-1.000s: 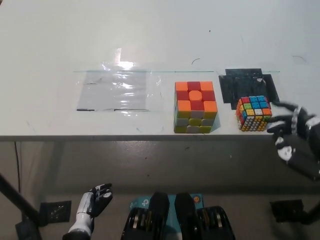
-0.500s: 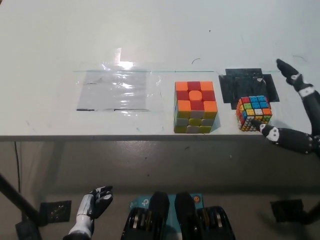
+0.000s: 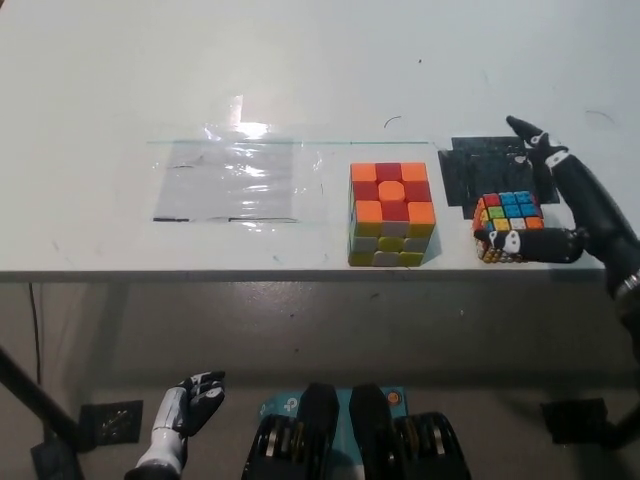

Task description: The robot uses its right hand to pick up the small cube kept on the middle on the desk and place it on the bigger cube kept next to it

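Observation:
The small multicoloured cube sits near the desk's front edge, partly on a black patch. To its left stands the bigger cube, with an orange and red top. My black right hand is open around the small cube: one finger lies across the cube's front face, the others stretch past its right side toward the back. Whether the fingers press on the cube I cannot see. My white left hand rests low at the lower left, below the desk, fingers loosely curled and holding nothing.
A clear plastic sheet lies on the white desk left of the bigger cube. The desk's front edge runs just below both cubes.
The right hand has moved left and closed in on the small cube; its lower finger now crosses the cube's front face. Both cubes and the left hand stay put.

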You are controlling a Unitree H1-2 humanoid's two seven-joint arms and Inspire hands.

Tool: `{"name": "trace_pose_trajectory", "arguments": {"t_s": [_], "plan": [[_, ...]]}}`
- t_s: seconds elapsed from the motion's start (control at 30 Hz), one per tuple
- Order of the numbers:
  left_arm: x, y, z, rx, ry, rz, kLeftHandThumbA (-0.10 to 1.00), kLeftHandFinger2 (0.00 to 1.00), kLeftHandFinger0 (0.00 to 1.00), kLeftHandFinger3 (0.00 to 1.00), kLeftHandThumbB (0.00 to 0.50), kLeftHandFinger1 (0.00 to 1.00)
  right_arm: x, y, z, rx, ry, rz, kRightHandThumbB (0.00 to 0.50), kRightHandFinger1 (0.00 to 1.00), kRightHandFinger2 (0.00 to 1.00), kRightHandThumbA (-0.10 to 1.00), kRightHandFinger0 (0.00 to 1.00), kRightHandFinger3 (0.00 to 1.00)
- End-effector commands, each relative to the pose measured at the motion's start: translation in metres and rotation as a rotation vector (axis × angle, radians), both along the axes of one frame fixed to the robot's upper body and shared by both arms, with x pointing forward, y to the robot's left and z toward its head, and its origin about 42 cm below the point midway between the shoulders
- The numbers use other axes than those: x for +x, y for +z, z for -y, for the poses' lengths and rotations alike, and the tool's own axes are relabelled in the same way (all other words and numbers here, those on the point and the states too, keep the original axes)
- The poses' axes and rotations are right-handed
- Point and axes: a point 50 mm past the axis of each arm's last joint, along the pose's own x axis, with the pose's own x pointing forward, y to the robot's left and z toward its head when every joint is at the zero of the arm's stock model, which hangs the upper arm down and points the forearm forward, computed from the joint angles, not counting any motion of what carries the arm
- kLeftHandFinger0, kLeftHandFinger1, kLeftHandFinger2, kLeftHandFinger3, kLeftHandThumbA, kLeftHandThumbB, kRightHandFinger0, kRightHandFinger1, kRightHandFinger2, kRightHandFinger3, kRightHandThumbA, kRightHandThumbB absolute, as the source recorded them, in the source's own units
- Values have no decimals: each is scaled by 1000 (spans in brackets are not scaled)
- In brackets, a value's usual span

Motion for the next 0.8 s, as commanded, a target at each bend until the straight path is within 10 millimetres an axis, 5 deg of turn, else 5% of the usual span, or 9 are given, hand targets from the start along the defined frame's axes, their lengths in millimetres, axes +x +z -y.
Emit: {"name": "trace_pose_trajectory", "arguments": {"t_s": [0.0, 0.3, 0.47, 0.53, 0.77], "plan": [[17, 17, -4, 34, -2, 67, 477, 729, 879, 649, 212, 801, 31, 16, -1, -48, 23, 86, 500, 1000, 1000, 880, 1000, 1000], [18, 19, -2, 21, 2, 81, 458, 735, 865, 647, 219, 795, 67, -11, 19, -144, -7, 14, 500, 1000, 1000, 821, 1000, 1000], [22, 22, -4, 50, -11, 72, 524, 843, 988, 774, 214, 905, 69, -20, 24, -155, -4, -2, 500, 1000, 1000, 806, 1000, 1000], [22, 23, -5, 36, -7, 77, 497, 779, 920, 698, 183, 835, 68, -26, 22, -165, 0, -18, 500, 1000, 1000, 789, 1000, 1000], [30, 28, -7, 26, 1, 87, 543, 741, 890, 613, 198, 804, 64, -53, 2, -160, 39, -29, 500, 1000, 1000, 786, 1000, 1000]]}}
